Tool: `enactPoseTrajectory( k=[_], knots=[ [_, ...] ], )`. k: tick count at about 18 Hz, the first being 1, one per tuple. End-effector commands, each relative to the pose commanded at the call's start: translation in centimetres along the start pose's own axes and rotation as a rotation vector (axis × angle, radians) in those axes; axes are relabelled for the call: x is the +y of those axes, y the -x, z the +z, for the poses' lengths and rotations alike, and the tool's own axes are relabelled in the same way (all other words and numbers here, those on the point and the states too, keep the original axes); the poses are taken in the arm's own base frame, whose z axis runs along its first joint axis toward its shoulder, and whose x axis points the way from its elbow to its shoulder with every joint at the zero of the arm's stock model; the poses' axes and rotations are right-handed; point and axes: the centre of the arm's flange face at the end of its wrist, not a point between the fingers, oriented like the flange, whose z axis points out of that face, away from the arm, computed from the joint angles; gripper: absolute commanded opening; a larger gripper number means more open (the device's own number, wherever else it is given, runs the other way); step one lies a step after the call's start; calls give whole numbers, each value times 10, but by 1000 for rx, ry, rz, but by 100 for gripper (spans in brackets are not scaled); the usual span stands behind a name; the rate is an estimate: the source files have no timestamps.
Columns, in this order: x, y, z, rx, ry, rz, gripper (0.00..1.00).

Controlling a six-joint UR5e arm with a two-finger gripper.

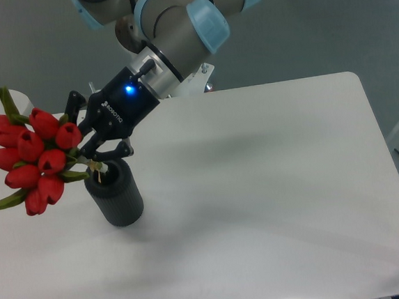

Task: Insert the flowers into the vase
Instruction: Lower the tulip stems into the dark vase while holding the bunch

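The gripper (88, 151) is pinched on the stems of the tulip bunch (34, 158), its black fingers closed around the green stalks just above the mouth of the vase (115, 196). The bunch leans out to the left of the vase — red closed buds clustered together, with one long leaf pointing up at the top left and another trailing off toward the lower left edge of the view. The buds hang well clear of the vase, over the left part of the white table (272, 185). The stem ends point down at the vase's round mouth; a pale tip shows right at the rim, but whether it is inside the opening cannot be told from this angle. The vase itself stands upright on the table, a dark matte cylinder near the left side. A blue light glows on the gripper's black body, and the arm (174, 19), grey with light-blue joint caps, reaches in from the top.
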Motion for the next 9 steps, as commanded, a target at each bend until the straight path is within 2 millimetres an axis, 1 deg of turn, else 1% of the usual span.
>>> enactPoseTrajectory(
  k=[3,6,9],
  knots=[
    [11,1,3,6,7,-15,14],
    [26,4,1,2,8,-30,14],
    [36,5,4,8,12,-30,14]
  ],
)
